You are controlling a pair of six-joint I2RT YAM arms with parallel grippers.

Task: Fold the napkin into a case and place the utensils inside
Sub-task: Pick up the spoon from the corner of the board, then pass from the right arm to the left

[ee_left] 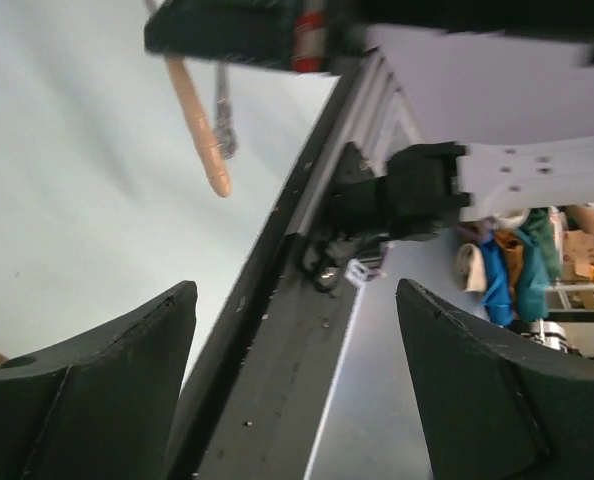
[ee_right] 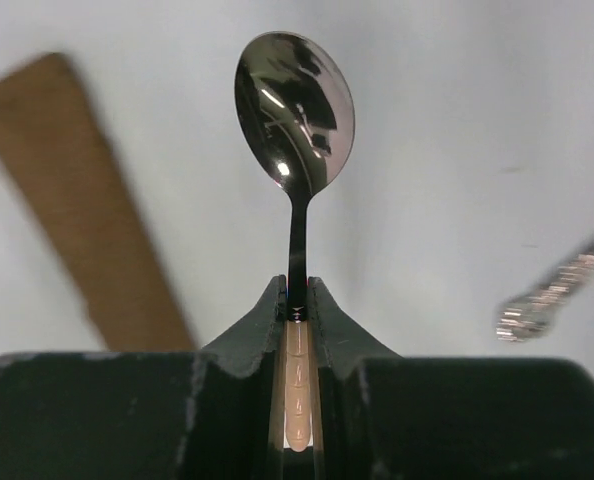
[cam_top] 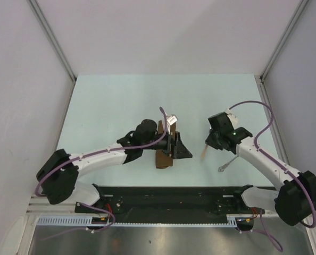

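Observation:
The dark-brown napkin point(cam_top: 161, 159) lies folded into a narrow strip mid-table, partly hidden under my left gripper point(cam_top: 183, 149). It shows blurred at the left of the right wrist view point(ee_right: 87, 210). My left gripper point(ee_left: 295, 290) is open and empty, its fingers wide apart just right of the napkin. My right gripper point(cam_top: 211, 142) is shut on the spoon's pale tan handle point(ee_right: 297, 385) and holds it above the table, right of the napkin. The spoon bowl point(ee_right: 295, 110) points away from the jaws. The handle point(cam_top: 205, 151) hangs below the gripper and shows in the left wrist view point(ee_left: 199, 120). The silver fork point(cam_top: 227, 164) lies on the table near the right arm point(ee_right: 557, 298).
The black base rail point(cam_top: 168, 194) runs along the table's near edge. White walls with metal posts point(cam_top: 54, 40) enclose the left, back and right sides.

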